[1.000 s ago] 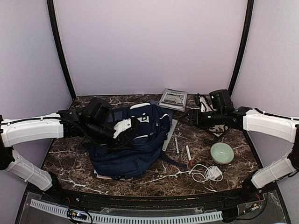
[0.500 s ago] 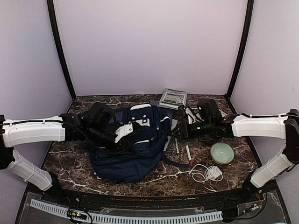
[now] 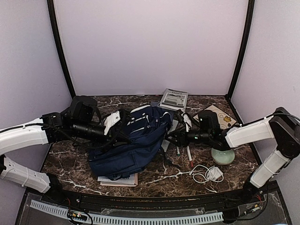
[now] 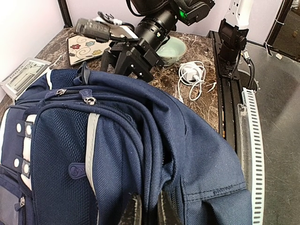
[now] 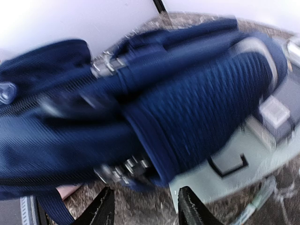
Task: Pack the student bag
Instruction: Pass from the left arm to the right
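The student bag (image 3: 133,150) is a big navy backpack with white trim, lying mid-table and pulled up at its left side. It fills the left wrist view (image 4: 117,154) and the right wrist view (image 5: 140,103), where it is blurred. My left gripper (image 3: 123,137) is shut on a fold of the bag's fabric, which sits between the fingertips (image 4: 132,212). My right gripper (image 3: 171,138) is open and empty, low over the table at the bag's right edge. It also shows in the left wrist view (image 4: 126,65) and in its own view (image 5: 143,208).
A booklet (image 3: 173,99) lies at the back. A flower-patterned pad (image 3: 216,115), a green bowl (image 3: 221,157), a white charger with cable (image 3: 207,174) and markers (image 3: 189,157) lie right of the bag. A notebook (image 3: 117,180) sticks out under the bag's front.
My left arm has risen a little, pulling the bag's fabric with it. My right arm has swung left up to the bag, uncovering the patterned pad. The notebook under the bag now shows.
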Tool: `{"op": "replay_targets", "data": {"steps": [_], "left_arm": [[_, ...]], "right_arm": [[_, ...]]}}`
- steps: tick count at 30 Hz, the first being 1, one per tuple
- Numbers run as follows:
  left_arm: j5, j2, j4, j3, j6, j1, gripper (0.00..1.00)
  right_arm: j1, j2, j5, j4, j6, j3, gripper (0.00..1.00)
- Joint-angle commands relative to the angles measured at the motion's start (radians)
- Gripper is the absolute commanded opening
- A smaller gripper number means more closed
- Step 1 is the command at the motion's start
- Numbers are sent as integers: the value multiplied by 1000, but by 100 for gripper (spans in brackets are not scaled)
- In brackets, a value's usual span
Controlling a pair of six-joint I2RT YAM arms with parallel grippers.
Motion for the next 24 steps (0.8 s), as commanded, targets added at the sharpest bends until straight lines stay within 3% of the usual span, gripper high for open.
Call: {"op": "replay_targets", "data": {"steps": [1, 10, 17, 21, 24], "left_arm": [[4, -32, 75, 22, -1, -8, 0], [-2, -16, 117, 6, -7, -8, 0], [-1, -7, 126, 4, -7, -8, 0], [0, -19, 130, -6, -9, -8, 0], [4, -31, 136, -23, -6, -8, 0]], "right_arm": [[15, 29, -21, 244, -35, 27, 48], [17, 72, -66, 260, -2, 25, 43], [18, 118, -102, 294, 52, 41, 25], [18, 93, -96, 332, 67, 9, 3], [18, 56, -81, 314, 66, -3, 0]]}}
